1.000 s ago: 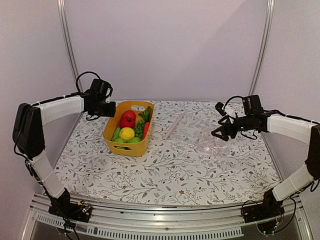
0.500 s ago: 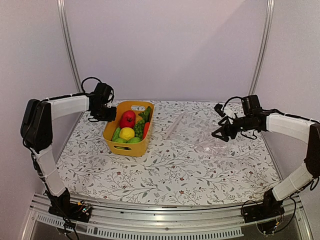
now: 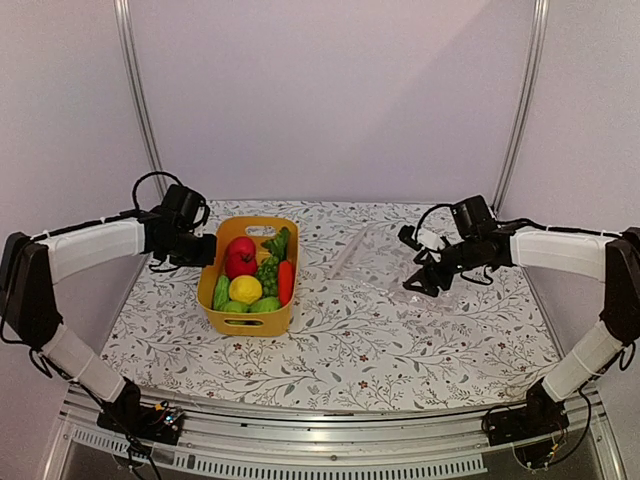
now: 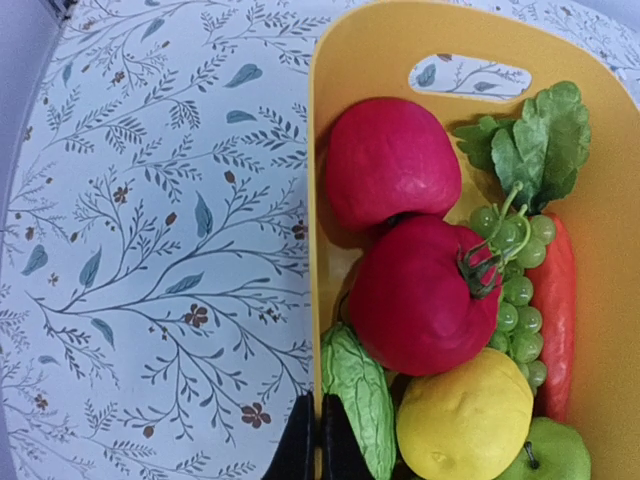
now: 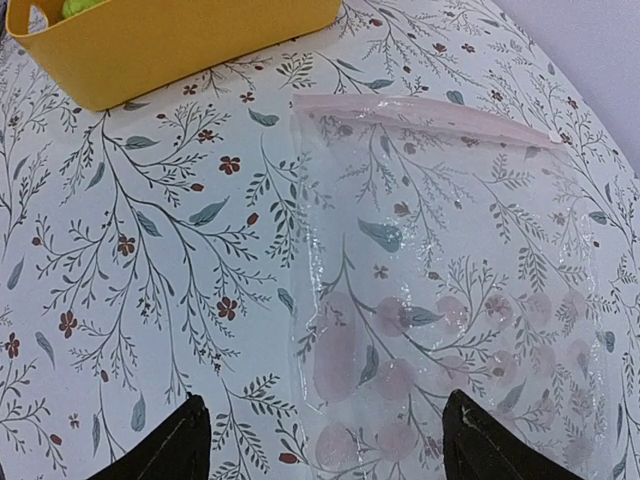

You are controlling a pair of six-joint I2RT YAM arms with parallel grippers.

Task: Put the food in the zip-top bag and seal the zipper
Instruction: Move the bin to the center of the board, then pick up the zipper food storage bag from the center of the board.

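gripping yellow basket (image 3: 247,318) rim with closed left hand (image 4: 317,440), centre left.
holding right hand (image 5: 322,405) spread wide above zip-top bag (image 5: 440,300), right half of frame.

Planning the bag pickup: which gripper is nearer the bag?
Right. The right gripper hovers open over the bag; the left gripper, well to its left, is shut on the basket.

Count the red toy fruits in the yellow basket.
2. One red fruit lies at the basket's handle-slot end; the stemmed red fruit touches it, beside the grapes. More may be hidden underneath.
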